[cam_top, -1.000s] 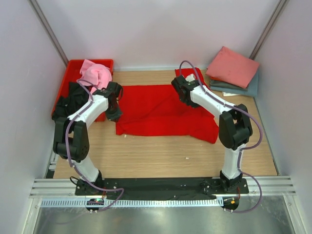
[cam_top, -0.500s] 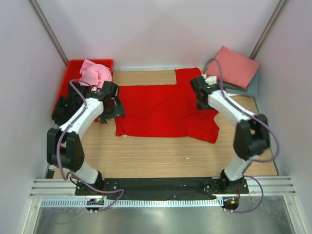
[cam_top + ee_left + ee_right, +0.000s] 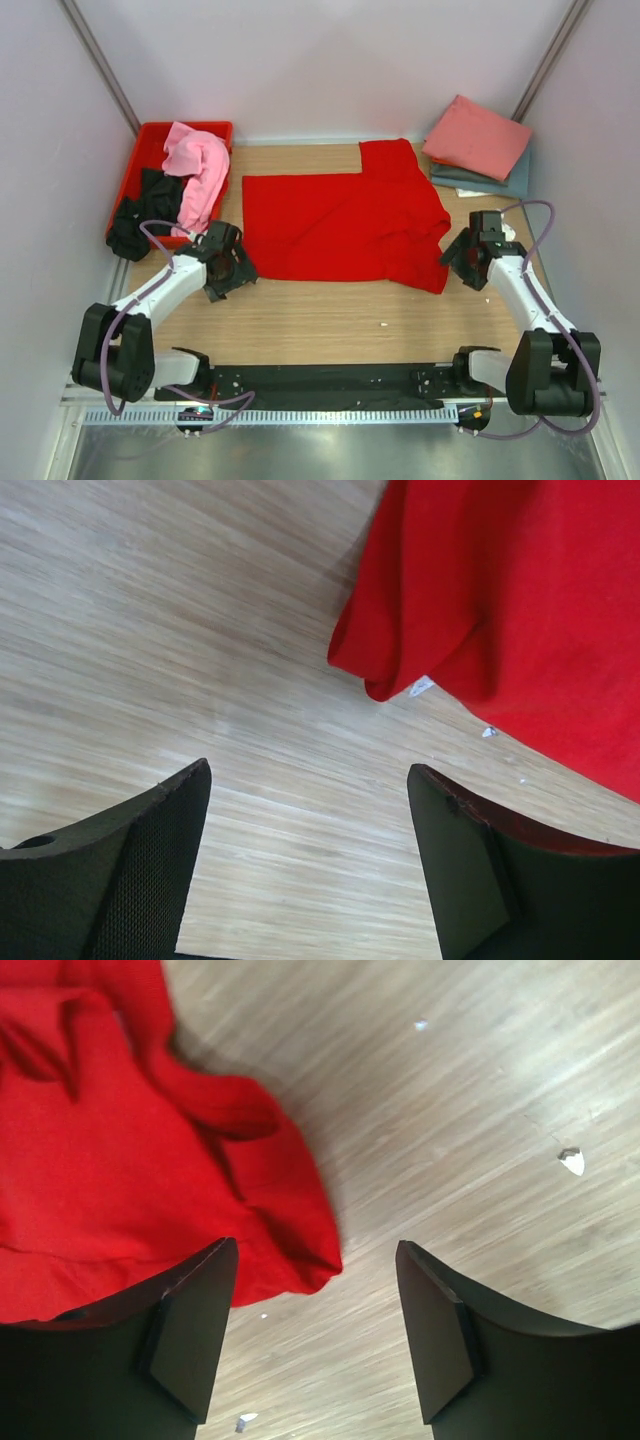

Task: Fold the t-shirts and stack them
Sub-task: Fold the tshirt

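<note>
Right now the bright red t-shirt [image 3: 340,225] lies spread flat on the middle of the worktop [image 3: 320,320], 1 sleeve sticking out at its far right, and neither arm holds anything: the left tool [image 3: 232,270] sits just beside the shirt's near-left corner with its fingers spread, and the right tool [image 3: 458,262] sits just beside the near-right corner, likewise spread. In the left wrist view the corner ahead is curled under itself, apart from the tool [image 3: 310,770]; in the right wrist view the corner is bunched into soft ridges, almost between the fingers of the tool [image 3: 316,1244]. The likely trouble is a poor pinch: on a rolled or rumpled edge a tool may catch only 1 layer, or slide off the cloth, so the 2 sides rise unevenly and the fold goes askew. The light pink shirt [image 3: 195,165] hangs over the rim of the red crate [image 3: 150,135], above the black shirt [image 3: 140,205] and near the left arm, which might snag it. The salmon pink shirt [image 3: 478,135] lies folded on the grey-blue shirt [image 3: 500,182] at the far right, well apart from both tools
</note>
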### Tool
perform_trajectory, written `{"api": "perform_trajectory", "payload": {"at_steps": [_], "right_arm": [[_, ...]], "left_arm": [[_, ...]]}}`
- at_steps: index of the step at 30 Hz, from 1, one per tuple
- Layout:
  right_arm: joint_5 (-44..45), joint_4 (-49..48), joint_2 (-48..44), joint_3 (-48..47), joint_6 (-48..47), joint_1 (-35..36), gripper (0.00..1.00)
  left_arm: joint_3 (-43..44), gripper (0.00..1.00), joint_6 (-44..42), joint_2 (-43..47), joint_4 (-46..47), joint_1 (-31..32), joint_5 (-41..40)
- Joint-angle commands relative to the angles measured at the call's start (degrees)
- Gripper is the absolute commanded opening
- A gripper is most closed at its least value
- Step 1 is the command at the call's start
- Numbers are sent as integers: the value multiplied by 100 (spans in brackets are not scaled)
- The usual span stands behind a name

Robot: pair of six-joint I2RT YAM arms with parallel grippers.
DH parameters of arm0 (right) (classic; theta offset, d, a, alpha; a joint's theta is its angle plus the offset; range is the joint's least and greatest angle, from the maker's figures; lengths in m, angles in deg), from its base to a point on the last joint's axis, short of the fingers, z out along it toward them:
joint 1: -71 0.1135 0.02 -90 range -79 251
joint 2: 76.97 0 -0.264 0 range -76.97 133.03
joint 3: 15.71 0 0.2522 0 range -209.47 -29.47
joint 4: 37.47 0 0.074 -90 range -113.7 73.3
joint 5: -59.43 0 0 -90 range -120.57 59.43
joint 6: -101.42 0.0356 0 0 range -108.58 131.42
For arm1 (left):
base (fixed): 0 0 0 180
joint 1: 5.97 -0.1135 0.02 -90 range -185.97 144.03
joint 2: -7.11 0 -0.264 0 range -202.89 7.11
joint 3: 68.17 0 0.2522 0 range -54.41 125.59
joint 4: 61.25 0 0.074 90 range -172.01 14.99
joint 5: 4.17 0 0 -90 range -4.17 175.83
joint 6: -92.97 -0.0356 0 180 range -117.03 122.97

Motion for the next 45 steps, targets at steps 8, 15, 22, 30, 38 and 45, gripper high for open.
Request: {"api": "perform_trajectory", "payload": {"at_steps": [8, 15, 22, 30, 38, 45], "right_arm": [[-1241, -1327, 517, 626, 117, -665, 60], [-1408, -1847, 1045, 890, 64, -674, 52], [-1593, -2023, 1203, 917, -59, -674, 30], [-1750, -2137, 1405, 881, -173, -779, 11], [-2093, -2199, 1432, 855, -173, -990, 1], [-1154, -1505, 440, 723, -51, -1552, 1]], "left_arm": [[-539, 78, 336, 15, 1211, -30, -29], [-609, 75, 345, -258, 1466, -170, -256], [-574, 65, 327, -232, 1774, -170, -687], [-390, 46, 38, -661, 2397, -170, -741], [-240, 0, -551, -1190, 3127, -170, -74], [-195, 0, -333, 451, 1503, -214, -1022]]}}
